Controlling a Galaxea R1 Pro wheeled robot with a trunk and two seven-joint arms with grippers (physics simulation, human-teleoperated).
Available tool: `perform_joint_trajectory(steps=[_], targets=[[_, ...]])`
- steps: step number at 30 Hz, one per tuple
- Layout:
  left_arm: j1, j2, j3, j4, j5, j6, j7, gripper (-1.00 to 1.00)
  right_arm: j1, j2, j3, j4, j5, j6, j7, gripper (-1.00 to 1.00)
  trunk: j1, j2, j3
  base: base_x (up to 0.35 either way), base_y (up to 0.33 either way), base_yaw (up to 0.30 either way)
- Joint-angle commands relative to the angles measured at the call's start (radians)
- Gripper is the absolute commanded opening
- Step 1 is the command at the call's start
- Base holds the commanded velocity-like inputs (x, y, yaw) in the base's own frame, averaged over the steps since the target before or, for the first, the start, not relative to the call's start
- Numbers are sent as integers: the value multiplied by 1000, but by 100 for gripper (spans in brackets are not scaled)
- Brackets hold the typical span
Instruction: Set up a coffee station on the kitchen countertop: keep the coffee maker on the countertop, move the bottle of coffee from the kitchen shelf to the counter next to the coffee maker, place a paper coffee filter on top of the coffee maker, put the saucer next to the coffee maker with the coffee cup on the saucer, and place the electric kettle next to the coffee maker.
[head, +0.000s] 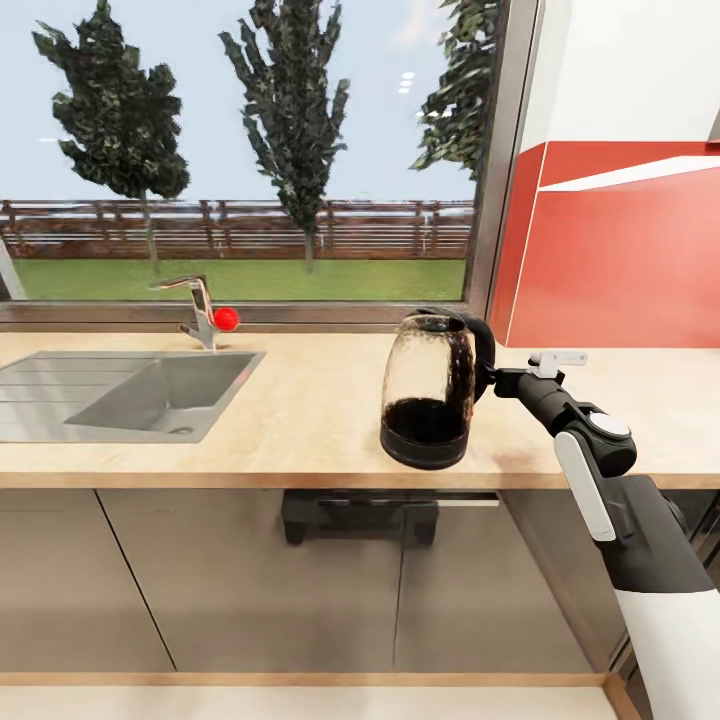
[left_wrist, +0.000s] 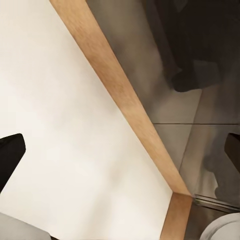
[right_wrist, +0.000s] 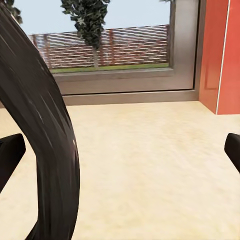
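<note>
Your right arm (head: 600, 470) is a chunky white shell at the bottom with a matte black sleeve above it, then a black forearm with a long white side panel, a round white joint cap and a little white bracket by the black wrist.

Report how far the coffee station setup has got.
Done: the electric kettle stands upright on the kitchen countertop, right of the sink. In hand: the right gripper sits at its black handle, fingers spread. Left: coffee maker, bottle, filter, saucer and cup are not in these views.
</note>
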Motion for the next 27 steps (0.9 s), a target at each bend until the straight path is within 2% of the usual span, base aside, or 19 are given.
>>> perform_joint_trajectory(steps=[1,12,16,27], targets=[[0,0,-4,-1,3,-7,-1,100,-1,-1,1,-1,-4,4,-5,100,0,0,-1,3,0,0],[0,0,-5,-1,3,-7,-1,100,-1,-1,2,-1,-5,5,-5,100,0,0,-1,0,0,0],[0,0,-4,-1,3,-7,-1,100,-1,11,1,-1,-6,6,-5,100,0,0,-1,0,0,0],[0,0,-4,-1,3,-7,-1,100,-1,17,1,-1,-7,7,-4,100,0,0,-1,0,0,0]])
